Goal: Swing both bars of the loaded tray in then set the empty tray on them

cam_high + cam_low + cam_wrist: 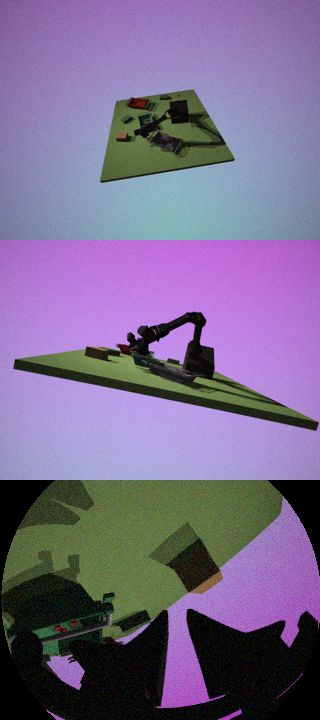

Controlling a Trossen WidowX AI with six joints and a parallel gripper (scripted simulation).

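Observation:
The loaded green tray [141, 119] [138, 360] [50, 600] stands in the middle with small red blocks [147, 120] inside. One wire bar [144, 113] stands out over its far end; the arm covers much of the near end. A bar [77, 632] also shows along the tray in the wrist view. A grey tray [169, 141] [170, 373] looks empty, with bars out past both ends. My gripper [130, 347] [176, 614] is near the green tray's near end, above the table. Its fingers are slightly open, with nothing between them. Their tips are too dark to separate in the top and exterior views.
A red tray [138, 103] [124, 349] stands at the back, bars at its ends. An orange box [122, 136] [96, 353] [194, 566] and a green box [127, 119] [112, 351] stand left of the arm. Another green box [164, 97] [173, 361] is near the base.

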